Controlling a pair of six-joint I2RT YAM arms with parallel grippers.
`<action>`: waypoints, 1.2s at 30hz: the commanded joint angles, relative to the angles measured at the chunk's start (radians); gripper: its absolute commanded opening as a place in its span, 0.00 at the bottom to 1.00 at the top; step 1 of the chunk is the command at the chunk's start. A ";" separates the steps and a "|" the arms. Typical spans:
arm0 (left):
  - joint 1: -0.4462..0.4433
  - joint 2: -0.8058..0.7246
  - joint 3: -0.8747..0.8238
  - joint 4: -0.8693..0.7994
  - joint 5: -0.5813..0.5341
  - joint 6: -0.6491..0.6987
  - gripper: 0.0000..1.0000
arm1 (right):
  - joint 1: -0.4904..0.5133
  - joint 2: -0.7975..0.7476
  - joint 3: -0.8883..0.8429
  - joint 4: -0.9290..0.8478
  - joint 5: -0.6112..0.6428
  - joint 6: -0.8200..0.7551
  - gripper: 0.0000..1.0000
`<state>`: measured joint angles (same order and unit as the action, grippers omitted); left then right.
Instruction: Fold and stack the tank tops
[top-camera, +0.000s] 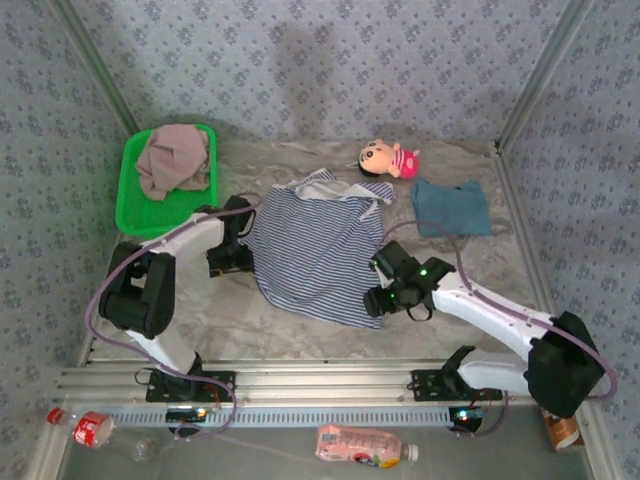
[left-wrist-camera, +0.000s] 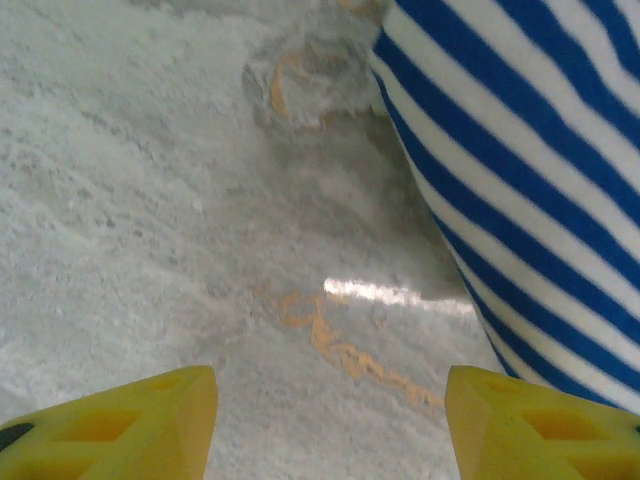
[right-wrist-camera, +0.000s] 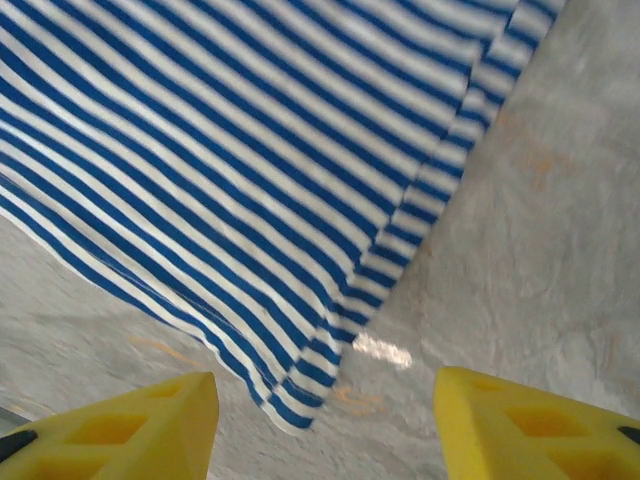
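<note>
The navy-and-white striped tank top (top-camera: 315, 245) lies spread flat in the middle of the table. A folded teal-blue top (top-camera: 451, 208) rests at the back right. The mauve-pink top (top-camera: 173, 160) is crumpled in the green tray (top-camera: 130, 200). My left gripper (top-camera: 232, 250) hovers open at the striped top's left edge; its yellow fingers (left-wrist-camera: 130, 430) frame bare table, with the stripes (left-wrist-camera: 540, 180) to their right. My right gripper (top-camera: 385, 290) hovers open at the top's lower right corner (right-wrist-camera: 300, 400), which lies between its fingers (right-wrist-camera: 530, 430).
A small pink plush doll (top-camera: 388, 158) lies at the back between the striped and teal tops. Patterned walls close the table on three sides. A metal rail (top-camera: 320, 385) runs along the near edge, with bottles (top-camera: 362, 446) below it.
</note>
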<state>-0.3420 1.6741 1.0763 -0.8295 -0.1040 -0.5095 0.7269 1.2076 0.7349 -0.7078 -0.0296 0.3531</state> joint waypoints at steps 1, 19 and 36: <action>0.011 0.039 0.027 0.113 0.011 0.009 0.61 | 0.041 0.075 -0.014 -0.016 0.047 0.017 0.60; 0.005 0.203 0.250 0.045 0.021 0.125 0.12 | 0.085 0.189 0.005 0.013 -0.022 -0.037 0.07; -0.036 -0.084 0.482 -0.464 0.183 0.016 0.00 | -0.041 -0.203 0.108 -0.017 -0.239 -0.091 0.00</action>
<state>-0.3702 1.6268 1.5146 -1.1835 0.0071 -0.4541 0.7185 1.0576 0.8001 -0.6811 -0.2115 0.2897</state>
